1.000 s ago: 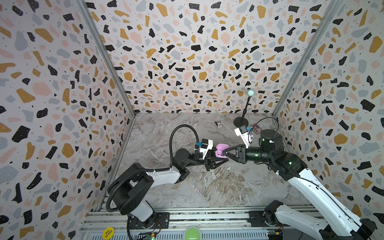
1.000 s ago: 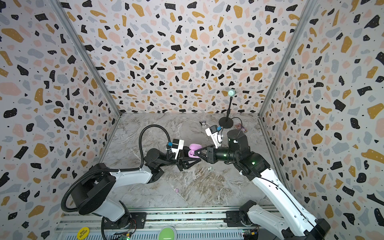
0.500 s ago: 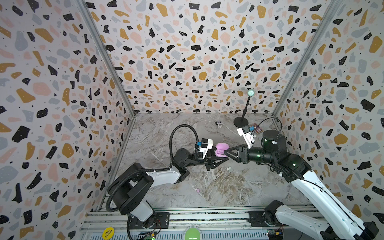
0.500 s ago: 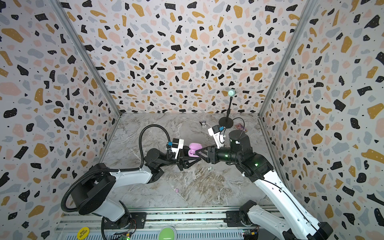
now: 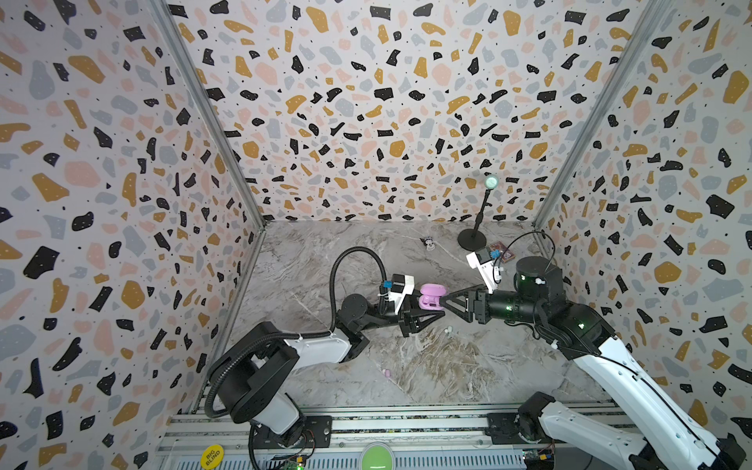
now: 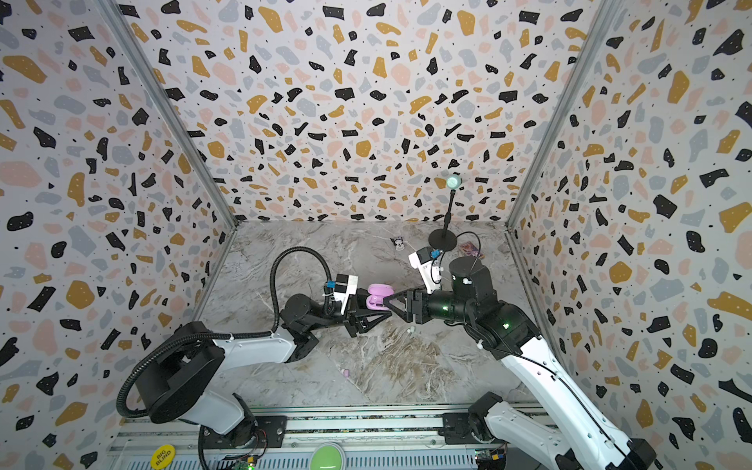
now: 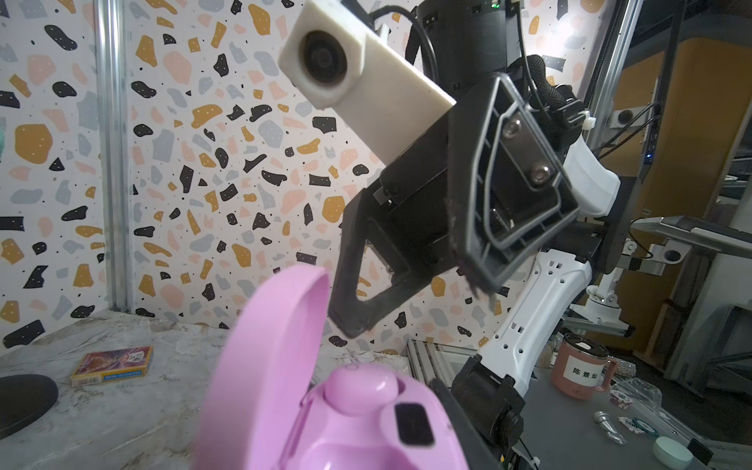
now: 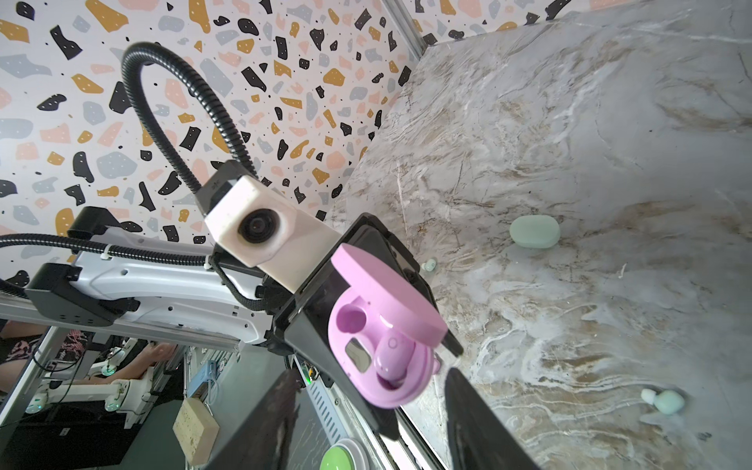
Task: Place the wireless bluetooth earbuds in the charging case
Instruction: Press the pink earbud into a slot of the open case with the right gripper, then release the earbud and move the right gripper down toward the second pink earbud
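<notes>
In both top views the left arm (image 5: 321,350) rises from its base at 7 o'clock. Its white forearm runs toward 2 o'clock, and the wrist bends so that the left gripper (image 5: 431,311) points at 3 o'clock near the middle of the floor. Its jaws are clamped on the pink charging case (image 5: 432,297). The right arm (image 5: 635,382) climbs from 5 o'clock toward 11 o'clock. Its black wrist lies level and aims the right gripper (image 5: 445,303) at 9 o'clock. The two grippers face each other tip to tip. In the right wrist view its fingers (image 8: 480,423) stand parted with the pink case showing between them.
</notes>
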{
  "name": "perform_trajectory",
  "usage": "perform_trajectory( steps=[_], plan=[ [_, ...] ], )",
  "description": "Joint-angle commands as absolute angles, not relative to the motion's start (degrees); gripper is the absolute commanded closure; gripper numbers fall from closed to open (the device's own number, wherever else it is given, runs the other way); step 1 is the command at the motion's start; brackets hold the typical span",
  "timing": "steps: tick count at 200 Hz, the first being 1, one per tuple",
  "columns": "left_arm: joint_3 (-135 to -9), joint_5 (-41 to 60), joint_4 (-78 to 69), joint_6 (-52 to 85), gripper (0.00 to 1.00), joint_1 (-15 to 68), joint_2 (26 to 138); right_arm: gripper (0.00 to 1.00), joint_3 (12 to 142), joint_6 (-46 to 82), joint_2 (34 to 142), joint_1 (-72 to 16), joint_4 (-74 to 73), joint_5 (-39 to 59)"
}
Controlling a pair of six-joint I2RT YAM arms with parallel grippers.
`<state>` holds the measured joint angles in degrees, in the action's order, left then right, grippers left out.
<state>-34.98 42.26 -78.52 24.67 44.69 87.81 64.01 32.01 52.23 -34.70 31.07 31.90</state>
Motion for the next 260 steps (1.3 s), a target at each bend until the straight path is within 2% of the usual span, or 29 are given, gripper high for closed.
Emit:
perform_trajectory(
  steps=[1, 49, 95, 135, 190, 260],
  plan=[
    [-33.0, 39.7, -83.0, 23.8, 1.00, 43.0, 85.2, 0.35, 65.0, 32.3, 49.2, -35.5, 33.4, 31.5],
    [-29.0, 36.3, -79.6, 23.5, 1.00, 37.8, 81.0, 0.30, 59.3, 32.9, 46.8, -40.0, 34.6, 28.7],
    [-29.3, 34.8, -70.0, 19.0, 1.00, 31.9, 75.9, 0.30, 48.5, 34.1, 49.3, -53.2, 28.1, 17.2],
    [-31.1, 34.9, -67.6, 17.9, 1.00, 27.3, 75.2, 0.30, 44.5, 33.1, 62.4, -64.8, 20.2, 5.1],
    [-34.1, 36.8, -67.2, 18.1, 1.00, 23.0, 77.9, 0.31, 50.6, 30.4, 81.6, -71.1, 16.7, -7.1],
    [-35.9, 39.5, -70.5, 20.8, 1.00, 20.0, 80.8, 0.31, 60.3, 27.6, 97.7, -75.7, 20.1, -11.0]
  ],
)
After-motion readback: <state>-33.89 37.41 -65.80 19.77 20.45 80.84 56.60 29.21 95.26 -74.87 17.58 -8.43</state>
